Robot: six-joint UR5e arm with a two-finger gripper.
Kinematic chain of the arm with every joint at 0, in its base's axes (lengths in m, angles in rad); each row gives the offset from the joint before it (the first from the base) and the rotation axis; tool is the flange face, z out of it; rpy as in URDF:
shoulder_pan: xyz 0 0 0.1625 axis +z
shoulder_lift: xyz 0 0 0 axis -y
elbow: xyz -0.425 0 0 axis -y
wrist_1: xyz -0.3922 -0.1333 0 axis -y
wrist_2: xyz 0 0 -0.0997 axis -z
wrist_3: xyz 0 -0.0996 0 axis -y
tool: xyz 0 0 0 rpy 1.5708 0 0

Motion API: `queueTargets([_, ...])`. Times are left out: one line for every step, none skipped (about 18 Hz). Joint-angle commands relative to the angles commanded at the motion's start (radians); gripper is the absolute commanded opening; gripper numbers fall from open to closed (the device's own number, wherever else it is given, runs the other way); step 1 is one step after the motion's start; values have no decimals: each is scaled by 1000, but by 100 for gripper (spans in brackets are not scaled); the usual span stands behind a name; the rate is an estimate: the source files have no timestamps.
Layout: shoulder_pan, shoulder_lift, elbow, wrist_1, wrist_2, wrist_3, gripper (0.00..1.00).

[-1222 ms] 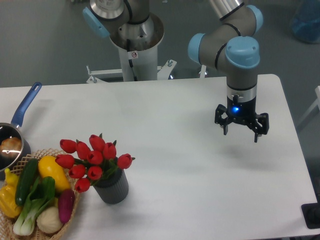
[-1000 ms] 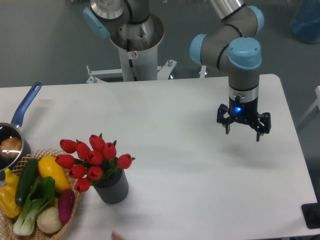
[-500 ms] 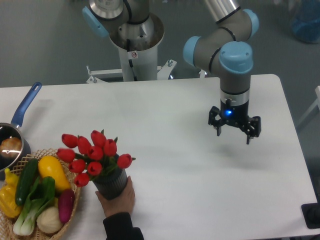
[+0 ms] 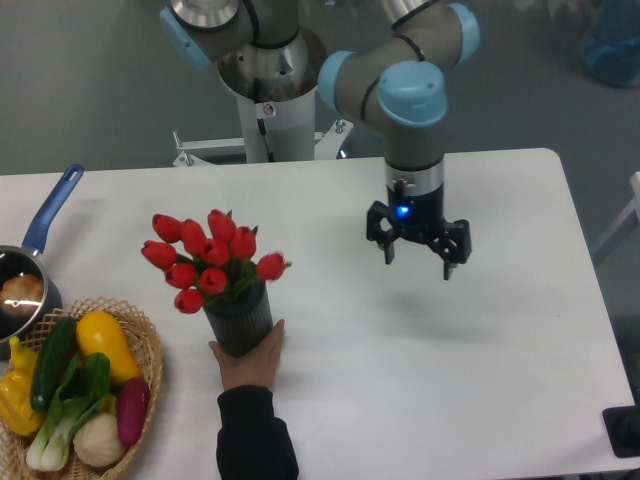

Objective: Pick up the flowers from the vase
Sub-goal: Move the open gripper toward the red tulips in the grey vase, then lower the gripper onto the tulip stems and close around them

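A: What is lying at the left edge of the table [image 4: 330,200]?

B: A blue-handled saucepan [image 4: 22,275] is sitting at the far left, cut off by the frame edge, with its handle pointing up and to the right. Just below it, a wicker basket [image 4: 150,375] is resting at the front left corner, holding a yellow pepper, a cucumber, leafy greens and other vegetables; its lower rim is running out of frame.

A: Where are the flowers?

B: The flowers [image 4: 210,262], a bunch of red tulip buds on green stems, are standing in the vase [image 4: 240,320]. The vase, a dark grey ribbed cylinder, is standing upright just right of the basket rim and apart from it. A human hand [image 4: 250,358] in a dark sleeve is reaching in from the front edge and touching the lower front of the vase. The buds are spreading wider than the vase mouth and are leaning slightly left.

A: And the gripper?

B: The gripper [image 4: 417,252] is hanging right of centre, pointing down at a tilt, with its fingers spread wide and nothing between them. A blue light is glowing on its body. It is well apart from the flowers, and bare tabletop is lying between the two.

A: What room is there on the right?

B: Bare white surface is extending from the gripper to the right edge and the front edge of the table.
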Motion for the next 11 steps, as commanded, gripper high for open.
queueTargets([-15, 12, -8, 0, 0, -20, 100])
queueTargets([-25, 26, -12, 0, 2, -47, 100])
queueTargets([-31, 40, -11, 0, 2, -64, 100])
queueTargets([-32, 52, -12, 0, 3, -69, 100])
queueTargets([-37, 67, -14, -3, 8, -69, 100])
queueTargets([-51, 69, -18, 0, -12, -69, 100])
queueTargets([-58, 68, -18, 0, -46, -69, 100])
queueTargets([-63, 66, -18, 2, -98, -69, 100])
queueTargets([-65, 66, -17, 2, -145, -69, 100])
queueTargets([-66, 71, -17, 2, -184, -71, 100])
queueTargets([-66, 75, -17, 3, -222, -71, 100])
